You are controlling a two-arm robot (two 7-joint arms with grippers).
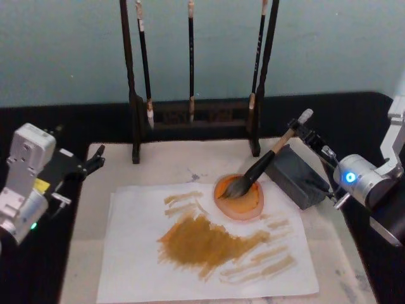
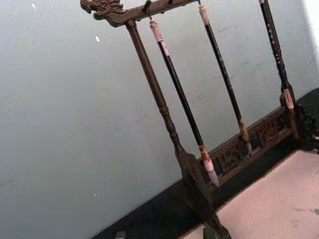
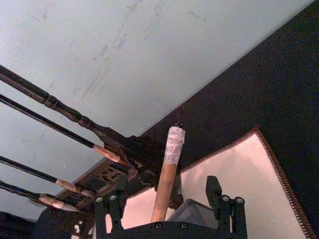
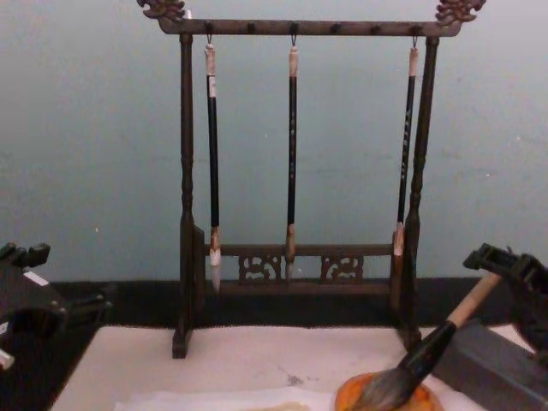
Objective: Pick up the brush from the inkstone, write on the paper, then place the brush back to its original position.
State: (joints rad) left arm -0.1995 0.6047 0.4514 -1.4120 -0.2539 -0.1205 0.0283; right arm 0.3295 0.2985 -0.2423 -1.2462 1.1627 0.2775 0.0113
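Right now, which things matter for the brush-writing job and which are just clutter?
Job: brush, inkstone, paper, right hand open around the brush handle.
Idle: wooden rack, three hanging slim brushes, grey block, left hand parked at left.

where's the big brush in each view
head: brush, centre right, bristles in inkstone, handle on grey block
chest: brush lower right, slanting up to right pincer
right wrist: handle between right pincer's open fingers
left wrist: idle left pincer faces rack instead
shared landmark: rack of three slim brushes
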